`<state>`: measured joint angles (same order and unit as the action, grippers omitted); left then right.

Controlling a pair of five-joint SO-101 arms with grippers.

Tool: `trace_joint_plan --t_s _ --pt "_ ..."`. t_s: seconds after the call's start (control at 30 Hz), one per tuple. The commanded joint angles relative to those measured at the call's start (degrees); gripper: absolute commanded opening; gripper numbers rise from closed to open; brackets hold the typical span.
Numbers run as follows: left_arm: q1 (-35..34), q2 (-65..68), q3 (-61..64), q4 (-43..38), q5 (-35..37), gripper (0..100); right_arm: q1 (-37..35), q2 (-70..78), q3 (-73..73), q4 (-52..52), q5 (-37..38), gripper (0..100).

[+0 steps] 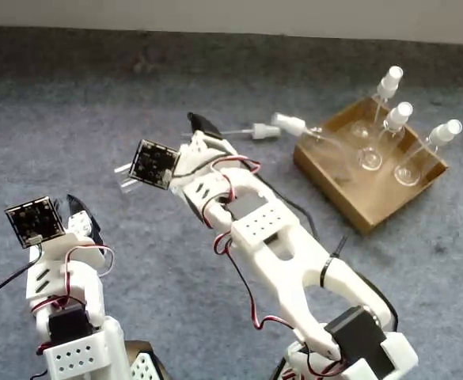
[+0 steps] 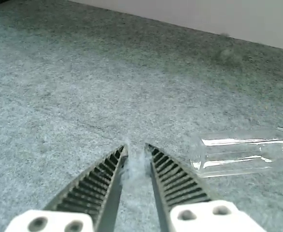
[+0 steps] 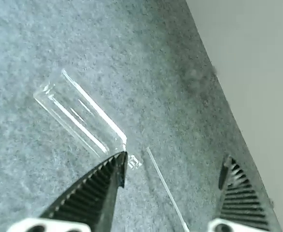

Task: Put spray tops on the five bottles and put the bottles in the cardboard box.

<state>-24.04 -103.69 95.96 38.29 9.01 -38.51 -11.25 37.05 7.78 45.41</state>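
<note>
High view | box (image 1: 330,190) | capped bottles (image 1: 397,115): apparently 4 | bare bottle (image 1: 125,180): 1

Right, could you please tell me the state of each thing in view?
Left gripper: open narrowly, empty.
Right gripper: open wide, empty.
Loose bottle: on its side, uncapped.
Spray top: lying loose, not fitted.
Box: open.
Capped bottles: in box, three upright, one leaning.
</note>
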Motion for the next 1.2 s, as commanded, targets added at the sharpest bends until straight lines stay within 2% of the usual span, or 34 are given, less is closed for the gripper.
trace_joint_plan --t_s 0.0,0.1,0.2,0.47,0.6,0.7,0.9,1.07,1.17 --pt "-0.9 -0.4 1.2 -1.3 0.3 1 0.2 -3.0 3.6 -11.0 0.6 26.1" --pt "-0.9 -0.4 1.2 -1.3 0.3 1 0.2 -1.2 3.8 -10.7 0.8 26.1" --pt "-0.9 -0.4 1.2 -1.3 0.3 1 0.2 4.8 -3.6 -2.9 0.8 26.1" --pt "-1.0 -0.4 1.2 -1.4 0.3 1 -3.4 29.3 -38.3 23.4 1.3 26.3" --pt "-1.0 -0.4 1.2 -1.4 0.3 1 -5.7 41.9 -57.2 35.6 10.1 26.3" --pt "-1.0 -0.4 1.2 -1.4 0.3 1 -6.4 51.5 -72.0 42.5 11.6 26.2" --pt "-1.0 -0.4 1.2 -1.4 0.3 1 -5.7 71.0 -100.5 48.0 11.7 26.0" --pt "-1.0 -0.4 1.2 -1.4 0.3 1 -5.3 83.2 -117.1 51.2 11.7 25.5" --pt "-1.0 -0.4 1.2 -1.4 0.3 1 -5.3 87.2 -122.0 51.2 11.8 18.2"
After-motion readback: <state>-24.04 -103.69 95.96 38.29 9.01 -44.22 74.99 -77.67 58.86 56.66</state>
